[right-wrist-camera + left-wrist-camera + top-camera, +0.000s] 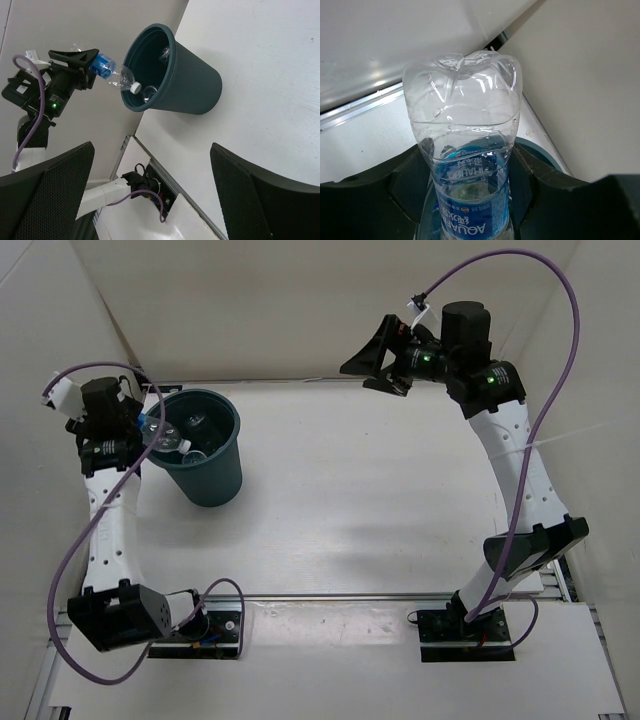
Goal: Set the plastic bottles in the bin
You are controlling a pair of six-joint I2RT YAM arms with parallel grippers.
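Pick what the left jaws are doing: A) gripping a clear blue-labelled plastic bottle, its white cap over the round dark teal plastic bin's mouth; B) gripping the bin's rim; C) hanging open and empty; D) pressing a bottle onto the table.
A: the right wrist view shows the left jaws clamped on the clear blue-labelled plastic bottle, its cap end tilted over the dark teal bin.

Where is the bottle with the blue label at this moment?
The blue-label bottle is on the left side of the top view, held in the left pincer, its white cap tilted over the left rim of the bin.
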